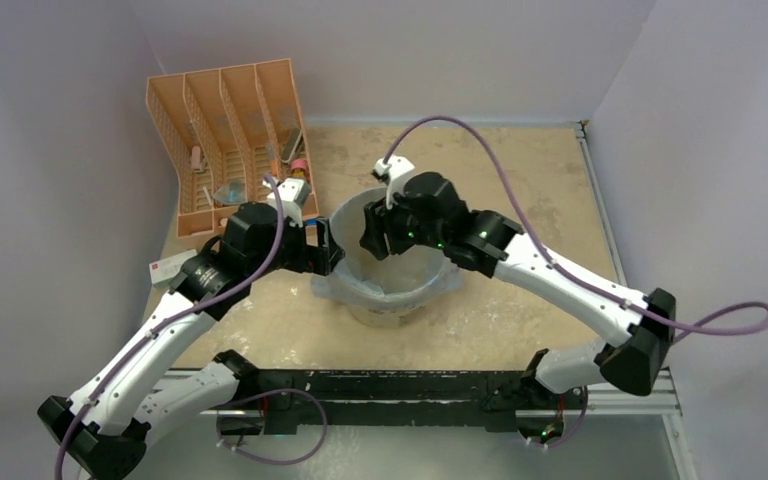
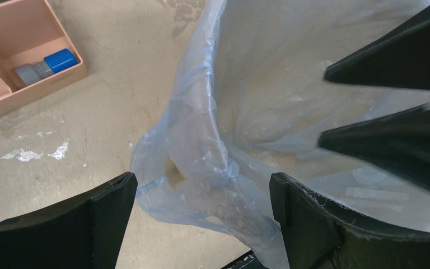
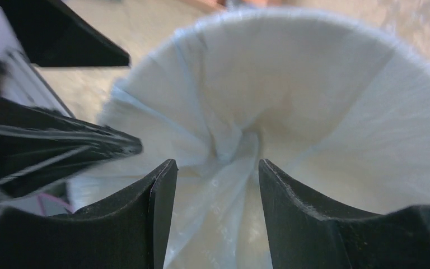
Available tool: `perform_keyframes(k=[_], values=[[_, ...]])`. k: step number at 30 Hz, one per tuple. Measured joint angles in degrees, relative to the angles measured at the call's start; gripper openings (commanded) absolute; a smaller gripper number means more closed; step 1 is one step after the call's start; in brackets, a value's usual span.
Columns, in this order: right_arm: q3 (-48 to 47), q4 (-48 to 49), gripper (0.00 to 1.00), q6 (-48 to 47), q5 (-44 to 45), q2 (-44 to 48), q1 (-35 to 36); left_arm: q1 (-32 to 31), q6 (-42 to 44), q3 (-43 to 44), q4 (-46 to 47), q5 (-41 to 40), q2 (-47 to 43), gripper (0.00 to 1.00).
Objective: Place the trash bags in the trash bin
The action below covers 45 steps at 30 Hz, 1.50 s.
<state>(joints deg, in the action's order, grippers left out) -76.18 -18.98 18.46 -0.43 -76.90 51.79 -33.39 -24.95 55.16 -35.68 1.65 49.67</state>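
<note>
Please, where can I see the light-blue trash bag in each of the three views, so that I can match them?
Top external: the trash bag is at the centre, lining the trash bin, its edge spilling over the left rim.
Left wrist: the bag fills the centre and right.
Right wrist: the bag fills the middle, its folds meeting low.
Shared landmark: the round bin opening.

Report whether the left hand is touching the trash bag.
Cannot tell. In the left wrist view the trash bag bunches between the open fingers of the left hand, close to both, with neither contact nor gap plain.
</note>
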Motion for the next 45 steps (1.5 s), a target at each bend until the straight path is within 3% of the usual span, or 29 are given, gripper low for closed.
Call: perform_keyframes(k=[7,28,38,45], values=[[-0.15,-9.03,0.59,-3.32,2.27,-4.46,3.50,0.00,0.48,0.00,0.50,2.47,2.51,0.74],[3.52,-11.91,0.62,-7.78,0.55,-17.18,5.20,0.00,-2.69,0.09,2.19,4.04,4.15,0.46],[5.40,-10.71,0.63,-0.31,3.78,-21.18,5.20,0.37,-5.11,1.62,1.84,1.14,5.95,0.00],[4.52,-10.25,0.64,1.70,6.43,-20.92,5.57,0.31,-5.70,2.05,-0.39,-1.97,7.10,0.00]])
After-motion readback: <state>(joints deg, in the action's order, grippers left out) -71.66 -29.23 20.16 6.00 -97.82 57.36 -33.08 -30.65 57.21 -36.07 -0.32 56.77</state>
